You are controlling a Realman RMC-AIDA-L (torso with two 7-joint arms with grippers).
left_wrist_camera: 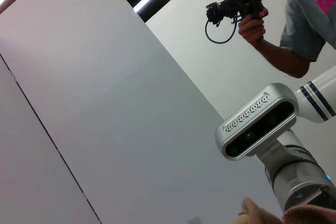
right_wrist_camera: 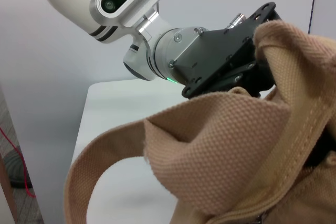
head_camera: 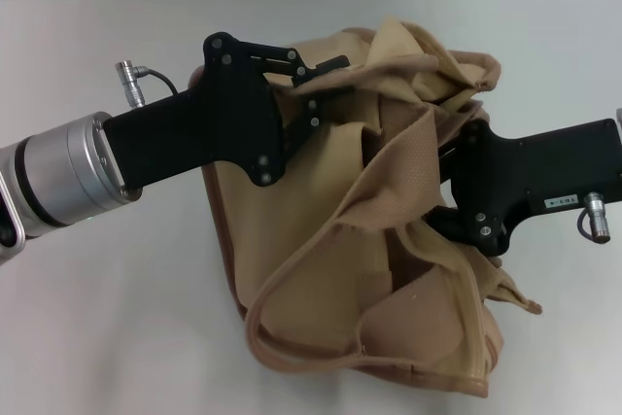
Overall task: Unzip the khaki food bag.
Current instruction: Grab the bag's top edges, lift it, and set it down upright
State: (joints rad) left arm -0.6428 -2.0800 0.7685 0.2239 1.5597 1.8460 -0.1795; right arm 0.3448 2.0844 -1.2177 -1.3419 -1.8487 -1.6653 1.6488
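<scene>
Progress: mid-task by my read. Bag sits centre of the table, crumpled and leaning, top fabric bunched up at 12–1 o'clock. Both arms are buried in that top. Zipper line isn't cleanly visible in any view, so I can't confirm how much is unzipped; the folds gaping around 1 o'clock suggest partly open, judgement only. Left to do: confirm the slider has travelled the full length.

Left tool: comes in from 9 o'clock, tip at the bag's upper edge near 12. Fingers look pinched on cloth, but I can't tell for sure what it holds. Right tool: enters from 3 o'clock, tip hidden behind a fold; can't tell whether it is spread or closed.

View differences:
- Head: whole bag, both arms, one handle looping at 6–7 o'clock.
- Right wrist: canvas weave close up, the handle, left arm's black bracket behind the bag; own fingers absent.
- Left wrist: mostly wall, the other arm with its wrist camera, a person with a camera; only a scrap of bag at the edge.
</scene>
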